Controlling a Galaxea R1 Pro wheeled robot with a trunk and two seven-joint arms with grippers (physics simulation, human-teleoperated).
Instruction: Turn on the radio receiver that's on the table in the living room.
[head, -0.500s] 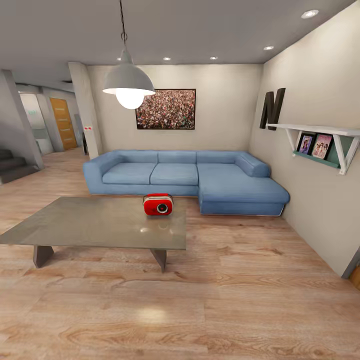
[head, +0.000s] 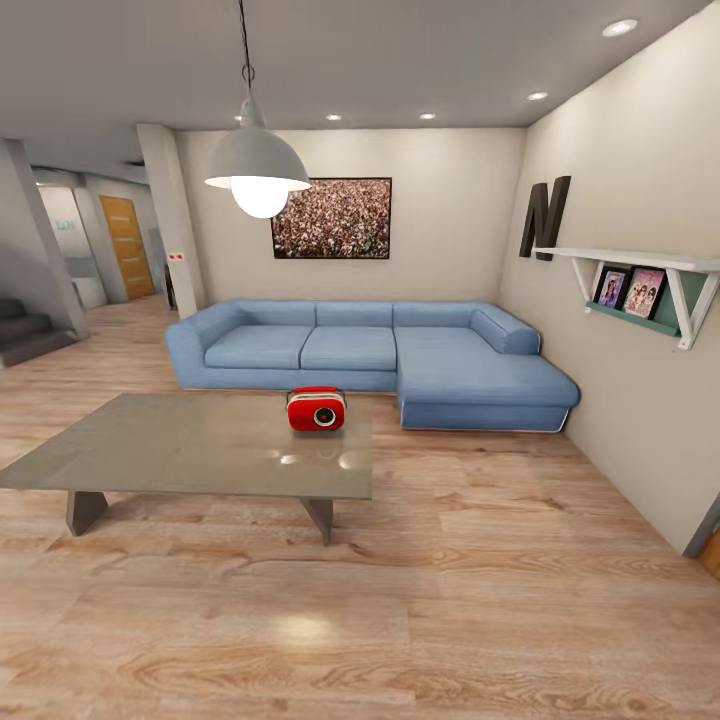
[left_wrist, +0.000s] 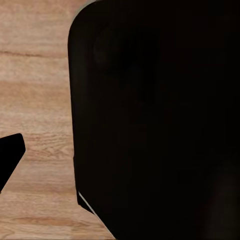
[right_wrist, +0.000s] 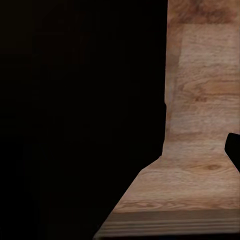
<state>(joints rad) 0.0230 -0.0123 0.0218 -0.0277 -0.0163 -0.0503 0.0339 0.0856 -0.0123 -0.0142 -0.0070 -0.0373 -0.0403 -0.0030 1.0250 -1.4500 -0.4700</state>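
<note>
Left tool (left_wrist: 7, 162): one dark tip at the edge of the left wrist view, beside a large black body, over light wood plank floor (left_wrist: 35, 90); open or closed, cannot tell. Right tool (right_wrist: 234, 150): one dark tip at the edge of the right wrist view, next to a broad black shape, above the same plank floor; open or closed, cannot tell either. Position of the radio receiver relative to either tool: cannot tell.

From the head view: one radio receiver (head: 316, 409), red with a round dial facing the camera, standing upright on the table (head: 180, 445) near its far right corner, well ahead across open floor. One long low grey-brown table with two angled legs visible. Behind it, one blue L-shaped sofa (head: 370, 355) against the far wall. One white pendant lamp (head: 257, 165), lit, hanging above. One framed crowd picture (head: 331, 218) on the back wall. One large dark letter "N" (head: 545, 217) on the right wall. One white shelf (head: 650, 285) below it, with two framed photos (head: 628, 290). Four recessed ceiling lights. One orange door (head: 128, 246) and some stairs (head: 25, 330) far left.
</note>
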